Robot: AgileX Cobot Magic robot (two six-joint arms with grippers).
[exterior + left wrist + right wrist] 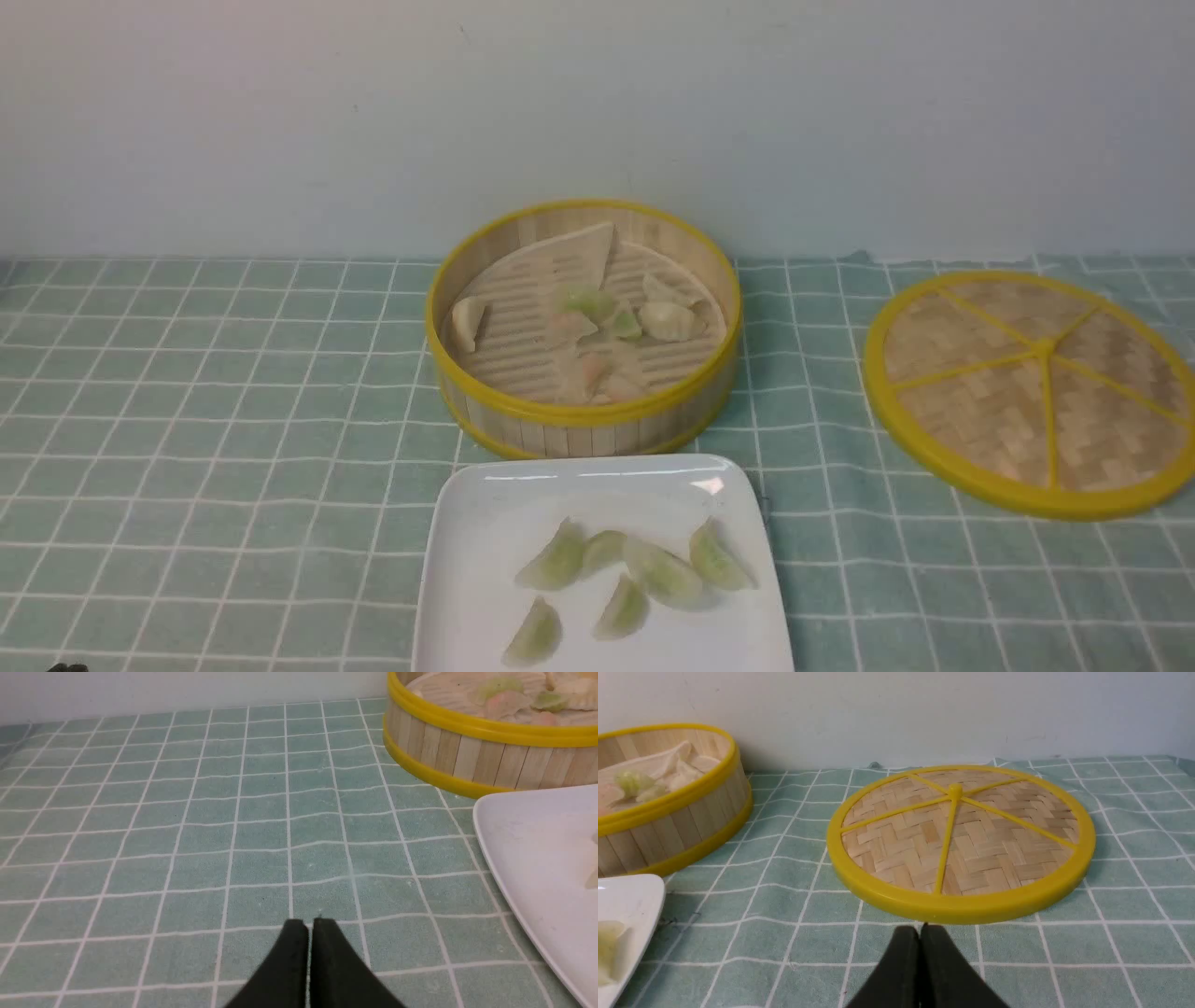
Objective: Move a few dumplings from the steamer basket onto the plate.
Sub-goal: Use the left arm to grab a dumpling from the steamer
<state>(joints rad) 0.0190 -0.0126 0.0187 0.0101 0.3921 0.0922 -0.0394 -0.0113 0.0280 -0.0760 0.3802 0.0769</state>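
The steamer basket (583, 415) stands at the back centre and holds several pale, pinkish and green dumplings (597, 327). In front of it the white square plate (485, 523) carries several green-tinted dumplings (653, 569). Neither gripper shows in the front view. In the left wrist view my left gripper (308, 924) hangs shut and empty over the cloth, left of the plate (528, 858) and the steamer basket (467, 756). My right gripper (920, 928) is shut and empty, just short of the woven lid's rim, with the steamer basket (668, 826) and the plate (630, 900) off to its side.
A flat woven lid with a yellow rim and yellow spokes (1032, 387) lies on the right of the table; in the right wrist view this lid (962, 840) fills the middle. A green checked cloth (215, 420) covers the table. A pale wall (597, 112) closes the back.
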